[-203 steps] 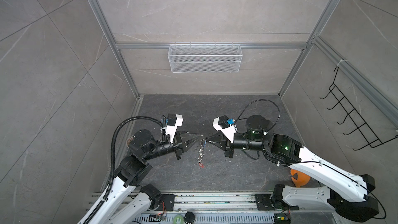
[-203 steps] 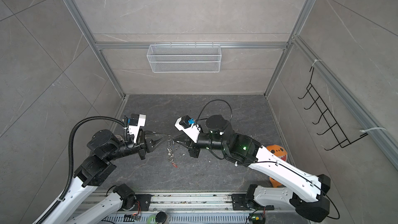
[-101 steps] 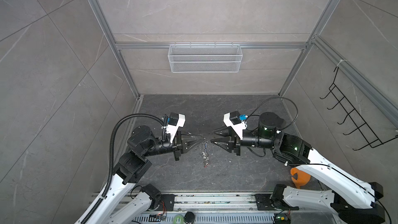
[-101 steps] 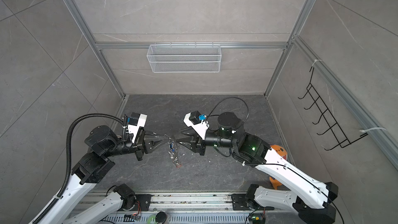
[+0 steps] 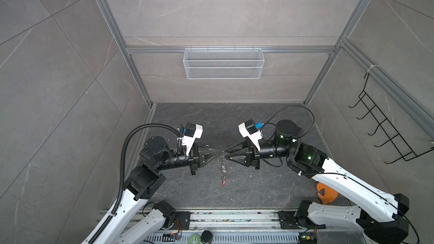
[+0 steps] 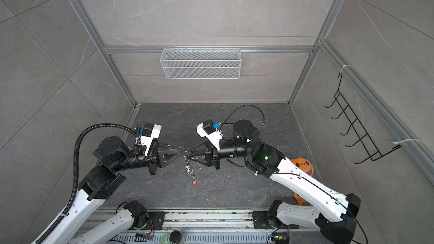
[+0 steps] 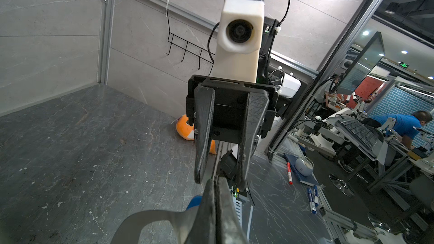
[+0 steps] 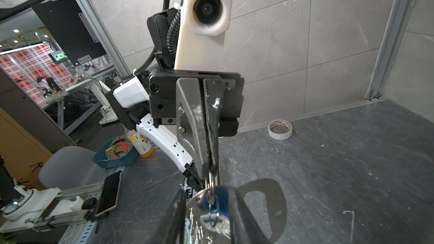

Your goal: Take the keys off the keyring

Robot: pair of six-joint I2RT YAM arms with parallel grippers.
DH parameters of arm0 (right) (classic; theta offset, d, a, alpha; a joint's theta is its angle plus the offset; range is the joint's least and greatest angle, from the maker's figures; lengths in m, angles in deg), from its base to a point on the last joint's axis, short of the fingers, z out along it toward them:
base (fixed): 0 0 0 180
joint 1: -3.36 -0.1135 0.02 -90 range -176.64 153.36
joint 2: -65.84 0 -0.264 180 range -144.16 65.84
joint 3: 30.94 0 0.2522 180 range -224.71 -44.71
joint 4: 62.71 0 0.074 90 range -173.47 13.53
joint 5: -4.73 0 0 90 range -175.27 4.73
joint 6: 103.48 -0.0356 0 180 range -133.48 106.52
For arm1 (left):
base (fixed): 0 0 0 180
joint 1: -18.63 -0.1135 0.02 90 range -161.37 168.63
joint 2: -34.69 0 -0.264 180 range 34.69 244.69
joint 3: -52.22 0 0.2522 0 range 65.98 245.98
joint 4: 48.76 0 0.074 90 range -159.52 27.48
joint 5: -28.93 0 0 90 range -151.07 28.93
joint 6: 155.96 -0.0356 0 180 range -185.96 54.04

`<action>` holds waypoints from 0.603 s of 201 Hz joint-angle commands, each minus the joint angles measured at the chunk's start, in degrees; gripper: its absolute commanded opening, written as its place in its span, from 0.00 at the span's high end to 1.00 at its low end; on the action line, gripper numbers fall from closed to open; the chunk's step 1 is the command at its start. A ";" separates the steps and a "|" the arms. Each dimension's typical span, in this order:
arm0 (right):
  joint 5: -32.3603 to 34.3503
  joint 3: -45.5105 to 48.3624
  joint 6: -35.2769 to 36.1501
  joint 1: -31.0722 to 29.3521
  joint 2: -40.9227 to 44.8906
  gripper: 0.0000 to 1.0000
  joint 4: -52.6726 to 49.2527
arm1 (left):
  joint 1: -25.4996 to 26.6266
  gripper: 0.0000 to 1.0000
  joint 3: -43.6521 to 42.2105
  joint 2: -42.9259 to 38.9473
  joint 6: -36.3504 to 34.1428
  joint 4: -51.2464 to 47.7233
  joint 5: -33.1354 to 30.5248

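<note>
Both arms rise from their bases at the near rail and turn inward. Their forearms are roughly level, so the two black pincers face each other tip to tip above the middle of the dark grey stone surface (image 5: 258, 188).

The left pincer (image 5: 221, 155) is closed tight. The right wrist view shows its fingertips (image 8: 199, 160) pinching the top ring of the keyring (image 5: 223, 167), a short chain of small linked silver metal rings. In both top views the chain hangs straight down from that pinch, with the red plastic-bodied key (image 6: 194, 182) at its lowest end. Contact between that key and the surface cannot be confirmed.

The right pincer (image 5: 227, 156) stands narrowly apart, its fingers (image 8: 175, 217) straddling the blue plastic-bodied key (image 8: 217, 204) just below the left pincer's tips. Whether its pads press on that key cannot be told.

The flat grey teardrop-shaped tag (image 8: 280, 198), with an oval cut-out, sits just beside one finger of the right pincer, outside the gap between the jaws.
</note>
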State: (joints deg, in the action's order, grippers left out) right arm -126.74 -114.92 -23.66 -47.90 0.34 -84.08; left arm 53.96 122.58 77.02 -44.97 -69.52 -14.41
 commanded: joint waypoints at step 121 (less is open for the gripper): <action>-1.77 1.66 -3.10 0.38 -1.83 0.90 2.10 | -0.03 1.00 1.22 -1.27 -0.54 3.31 -1.28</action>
State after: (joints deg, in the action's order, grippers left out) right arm -128.80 -114.22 -26.41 -47.75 -1.28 -81.81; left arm 53.96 122.58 76.53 -44.97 -69.52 -15.55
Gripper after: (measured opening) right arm 0.151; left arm 0.045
